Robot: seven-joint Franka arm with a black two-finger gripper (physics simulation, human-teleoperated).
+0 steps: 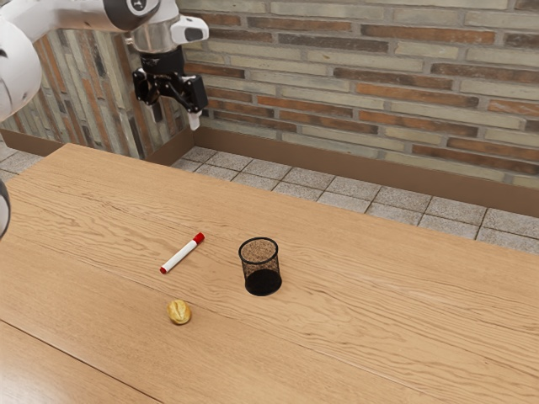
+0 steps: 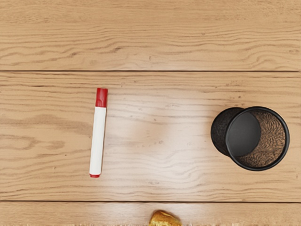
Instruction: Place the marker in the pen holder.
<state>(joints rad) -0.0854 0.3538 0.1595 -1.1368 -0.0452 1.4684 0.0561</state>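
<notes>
High above the table's far left part in the exterior view, the black gripper (image 1: 174,105) stands open, its two fingers apart and nothing between them. A white marker (image 1: 182,253) with a red cap and red end lies flat on the wood, well below the hand. To its right in that view, the black mesh pen holder (image 1: 262,268) stands upright; no pen shows inside. Seen from my hand, the marker (image 2: 98,136) and the pen holder (image 2: 257,138) lie apart, with bare wood between them.
A small golden lump (image 1: 178,311) rests on the wooden table (image 1: 379,311), nearer the exterior camera than the marker and pen holder. The wrist view catches part of the same golden lump (image 2: 164,219). A brick wall (image 1: 354,84) rises beyond the table.
</notes>
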